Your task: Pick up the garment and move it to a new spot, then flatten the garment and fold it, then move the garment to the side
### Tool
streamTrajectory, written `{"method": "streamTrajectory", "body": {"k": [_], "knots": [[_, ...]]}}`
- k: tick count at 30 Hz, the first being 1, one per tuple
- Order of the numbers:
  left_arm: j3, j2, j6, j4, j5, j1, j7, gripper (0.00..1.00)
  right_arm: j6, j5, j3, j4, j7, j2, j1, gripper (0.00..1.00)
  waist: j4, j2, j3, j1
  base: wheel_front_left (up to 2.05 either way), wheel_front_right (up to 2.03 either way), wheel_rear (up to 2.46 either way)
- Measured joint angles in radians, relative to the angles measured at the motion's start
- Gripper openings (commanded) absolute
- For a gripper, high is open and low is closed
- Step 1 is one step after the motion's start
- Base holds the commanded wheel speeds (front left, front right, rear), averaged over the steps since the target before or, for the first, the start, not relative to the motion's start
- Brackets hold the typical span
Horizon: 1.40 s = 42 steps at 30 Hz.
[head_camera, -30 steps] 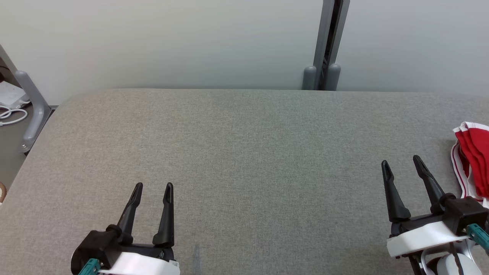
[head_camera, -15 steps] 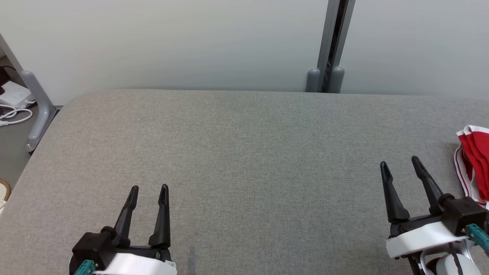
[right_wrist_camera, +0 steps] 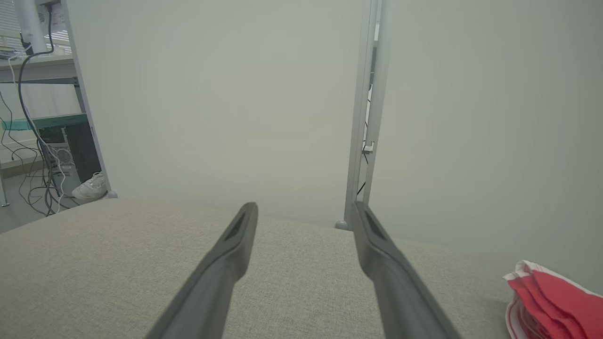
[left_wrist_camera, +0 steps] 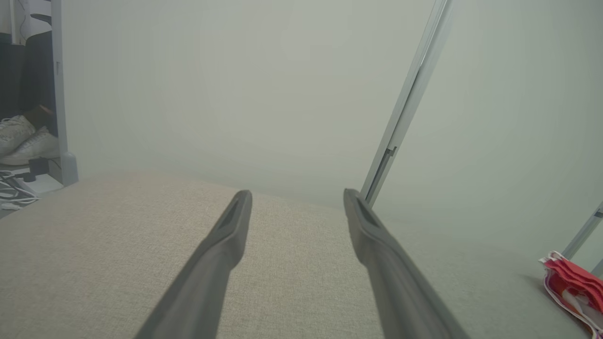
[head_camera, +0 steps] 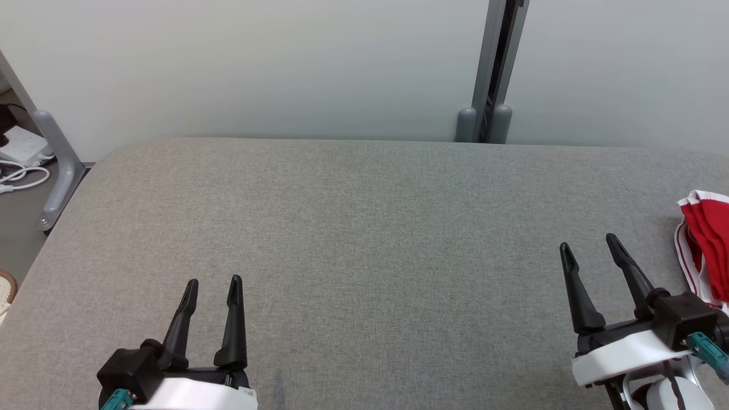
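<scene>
Two open, empty claws: left gripper (head_camera: 212, 283) low-left, right gripper (head_camera: 588, 242) near the garment (head_camera: 706, 245), which is red with white-striped trim, bunched in folds at the right edge of the grey table (head_camera: 364, 228).

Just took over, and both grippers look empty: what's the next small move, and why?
Probably swing the right gripper rightward, toward the garment. It lies bunched and untouched on the table, just right of that gripper, whose fingers stand open and empty.
</scene>
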Motion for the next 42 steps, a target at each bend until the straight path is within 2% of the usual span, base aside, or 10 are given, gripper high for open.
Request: {"method": "streamTrajectory", "body": {"k": [4,5,12,42], "knots": [[0.005,0.000,-0.001,0.000,-0.012,0.000,0.000,1.00,0.000,0.000,0.001,0.001,0.000,-0.001,-0.002,1.00,0.002,0.0000,-0.002,0.0000,0.00,0.00,0.00],[0.006,-0.001,-0.002,0.006,-0.024,0.001,0.000,0.00,0.000,0.001,0.002,0.007,0.000,0.000,0.000,0.00,0.003,0.0000,-0.002,0.0000,0.00,0.00,0.00],[-0.001,-0.006,-0.001,0.056,-0.043,0.040,0.006,0.00,0.000,0.018,-0.001,0.057,0.013,0.021,0.051,0.00,0.001,0.0000,-0.002,0.0000,0.00,0.00,0.00],[-0.056,-0.006,-0.044,0.143,-0.496,-0.077,0.060,0.00,0.000,0.538,-0.201,0.042,0.222,0.036,0.050,0.00,-0.034,0.0000,0.004,0.0000,0.00,0.00,0.00]]}}
